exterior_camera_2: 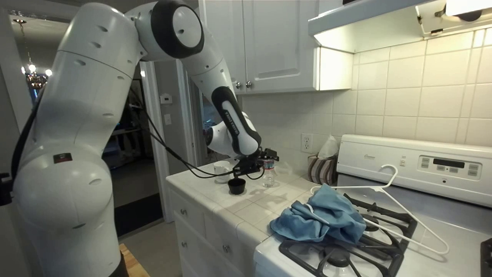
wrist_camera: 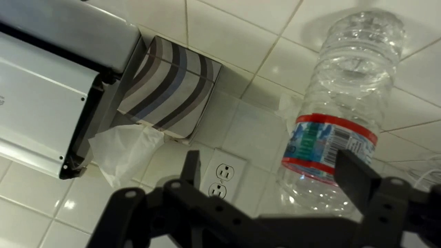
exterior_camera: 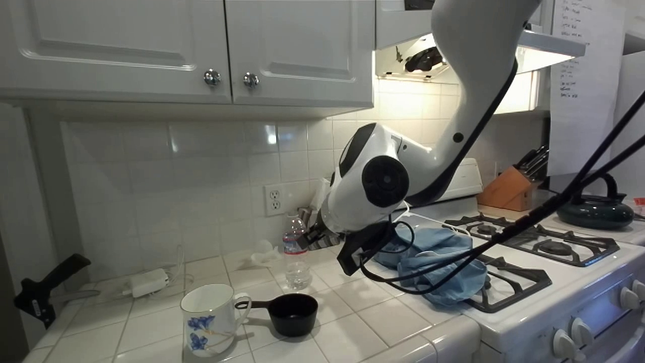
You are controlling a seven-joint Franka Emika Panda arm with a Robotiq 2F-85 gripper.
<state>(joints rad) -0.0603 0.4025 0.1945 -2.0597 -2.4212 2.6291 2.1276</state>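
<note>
Counter (exterior_camera: pixel 378 322): white tile, a flowered mug (exterior_camera: pixel 206 327) and black handled cup (exterior_camera: pixel 293 317) near its front.
Bottle (wrist_camera: pixel 344 103): upright on the counter between cup and wall (exterior_camera: pixel 216 201) (clear plastic, red-edged label (wrist_camera: pixel 320 143)).
Gripper (wrist_camera: pixel 270 168): jaws wide apart beside the bottle; contact hard to tell.
Stove (exterior_camera_2: pixel 465 246): blue cloth (exterior_camera_2: pixel 323 215) heaped on its corner, white hanger (exterior_camera_2: pixel 378 189) alongside.
Cabinets (exterior_camera: pixel 302 45): white, overhead; a lit hood (exterior_camera_2: pixel 357 17) over the stove.

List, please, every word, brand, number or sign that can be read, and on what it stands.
"FRANKA EMIKA", probably: arm lettering, slanted and blurred.
Bottle label: barcode shows; words too blurred.
Hanging paper: handwriting, too blurred.
Stove logo: too small.
Stove control panel: markings too small.
Arm sticker: too small.
Black tool: mark, unreadable.
</note>
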